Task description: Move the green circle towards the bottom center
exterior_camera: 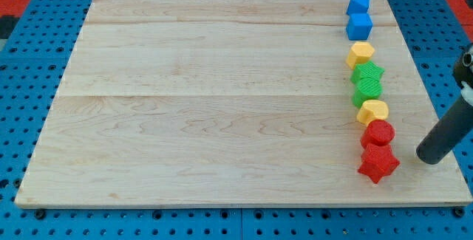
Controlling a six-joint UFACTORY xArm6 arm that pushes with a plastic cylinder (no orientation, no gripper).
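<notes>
The green circle lies in a column of blocks near the view's right edge of the wooden board. It touches a green star above it and a yellow block below it. My tip rests on the board to the right of the column, level with the gap between the red circle and the red star. It touches no block. It is below and to the right of the green circle.
The column also holds a blue block at the top, a blue cube and another yellow block. A blue pegboard surrounds the board. The board's right edge is close to my tip.
</notes>
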